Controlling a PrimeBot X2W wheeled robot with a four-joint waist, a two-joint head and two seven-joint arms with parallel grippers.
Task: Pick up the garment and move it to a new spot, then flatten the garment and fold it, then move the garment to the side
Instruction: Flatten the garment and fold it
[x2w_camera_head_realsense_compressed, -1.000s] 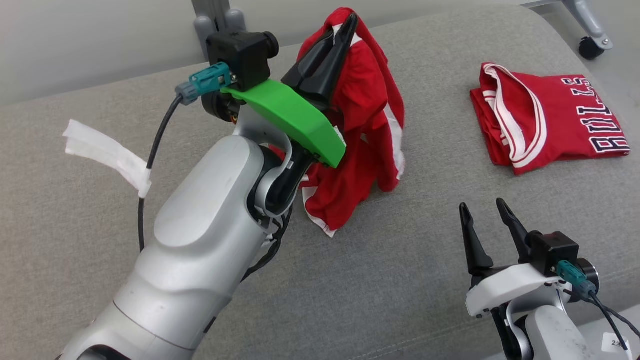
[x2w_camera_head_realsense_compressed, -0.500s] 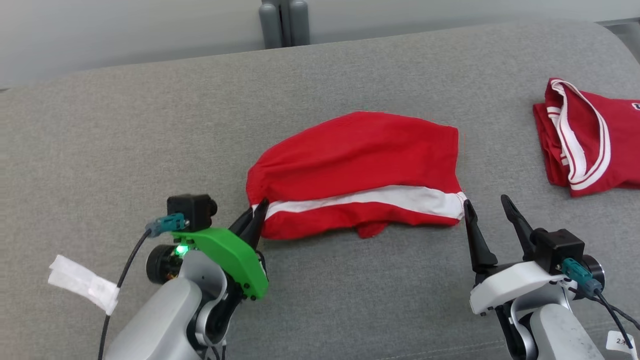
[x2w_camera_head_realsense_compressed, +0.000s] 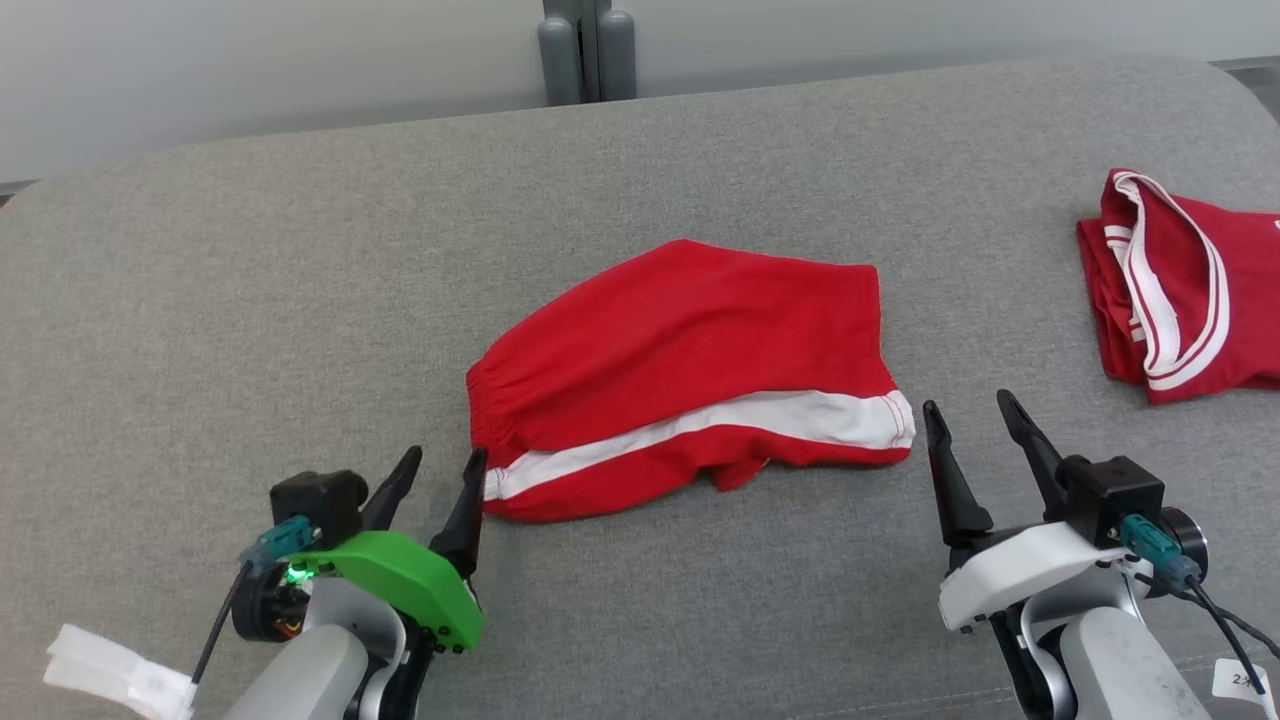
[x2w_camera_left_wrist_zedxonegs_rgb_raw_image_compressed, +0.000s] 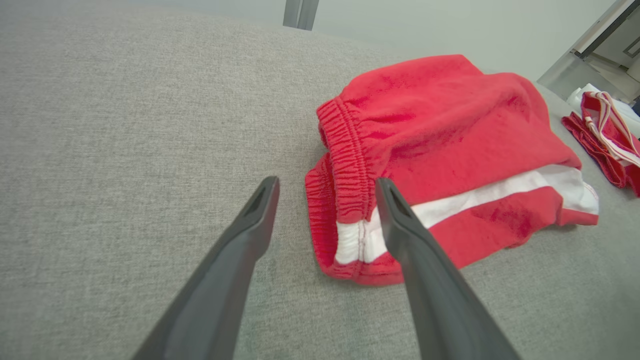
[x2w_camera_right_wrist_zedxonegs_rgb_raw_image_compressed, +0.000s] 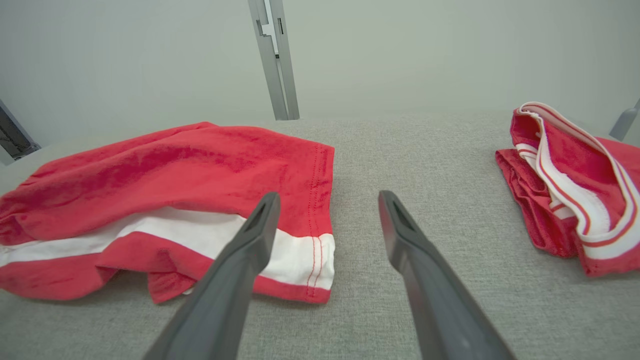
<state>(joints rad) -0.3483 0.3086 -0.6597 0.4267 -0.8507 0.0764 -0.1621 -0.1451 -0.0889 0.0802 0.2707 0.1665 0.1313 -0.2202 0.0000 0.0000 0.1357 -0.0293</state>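
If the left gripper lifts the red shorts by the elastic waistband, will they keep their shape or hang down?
The red shorts are probably floppy: their soft cloth lies rumpled, so they would likely hang down. They look thin and light. The gathered waistband seems thick, so it may give a firm pinch.

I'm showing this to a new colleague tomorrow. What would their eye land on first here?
The red shorts with a white stripe, lying in the middle of the gray fabric surface, stand out first. Next comes a second red garment with white trim, folded at the far right. The left gripper, on its green mount, and the right gripper stand open by the shorts' two ends, holding nothing.
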